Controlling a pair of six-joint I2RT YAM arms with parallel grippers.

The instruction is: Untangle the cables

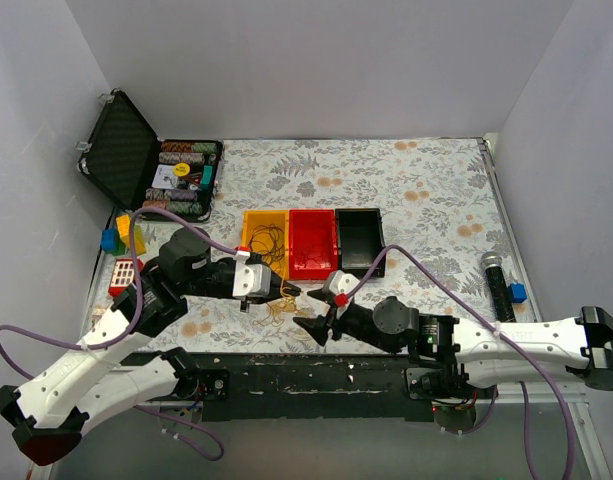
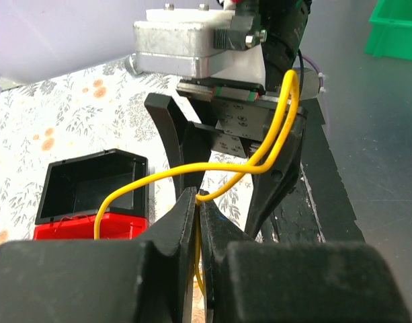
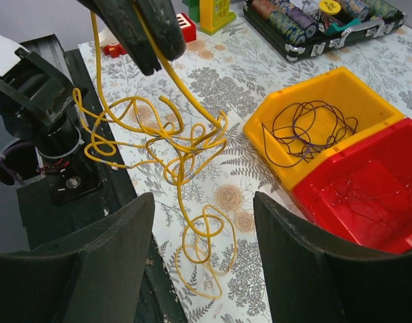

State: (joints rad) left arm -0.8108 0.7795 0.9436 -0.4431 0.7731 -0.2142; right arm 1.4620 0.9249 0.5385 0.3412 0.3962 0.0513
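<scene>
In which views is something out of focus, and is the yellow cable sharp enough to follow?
Left wrist view: the left gripper, shut on the yellow cable, looks dark and soft at the bottom; the cable is sharp. Right wrist view: the right gripper is blurred, the cable crisp. Top external view: even light, no glare.

Mid-frame, the left gripper [image 1: 285, 291] and right gripper [image 1: 312, 313] face each other over loose yellow cables [image 1: 274, 318]; just above, yellow bin [image 1: 248, 226], red bin [image 1: 312, 246] and black bin [image 1: 359, 240] stand in a row
</scene>
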